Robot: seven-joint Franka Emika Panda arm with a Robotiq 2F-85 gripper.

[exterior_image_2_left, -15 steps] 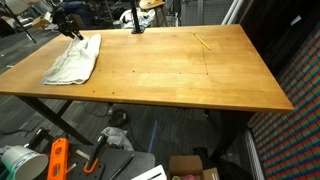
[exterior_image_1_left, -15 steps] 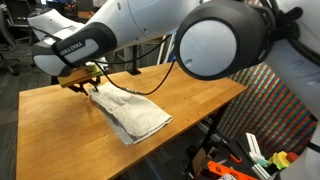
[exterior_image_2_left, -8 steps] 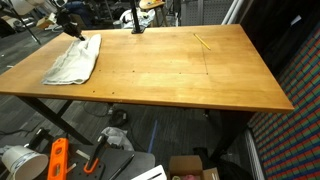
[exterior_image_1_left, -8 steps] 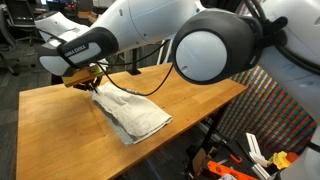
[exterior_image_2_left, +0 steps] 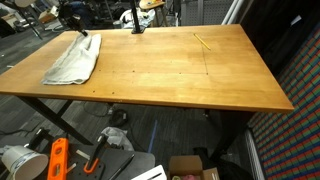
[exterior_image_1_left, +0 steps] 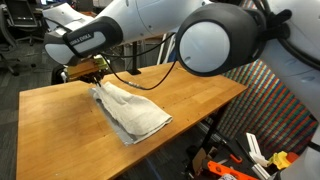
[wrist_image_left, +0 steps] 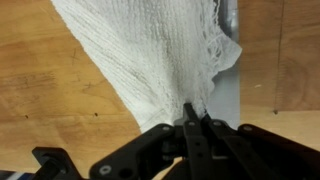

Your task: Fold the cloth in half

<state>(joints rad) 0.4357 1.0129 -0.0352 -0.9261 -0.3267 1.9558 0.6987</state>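
Here the pincer [exterior_image_1_left: 93, 78] is clamped on one raised corner of the cloth [exterior_image_1_left: 132, 112] — the rest lies on the counter [exterior_image_1_left: 55, 125], its long axis running straight away from the pincer.

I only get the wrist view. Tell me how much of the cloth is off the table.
Observer: Just one corner, held up by the end effector. The rest of the cloth lies flat on the table.
Operator: Tell me where on the table it sits.
Observer: Close to one corner of the tabletop. Bare wood stretches well beyond it.
Operator: Report anything else on the wood.
Observer: A thin yellow object lies far from the cloth, near the opposite end.
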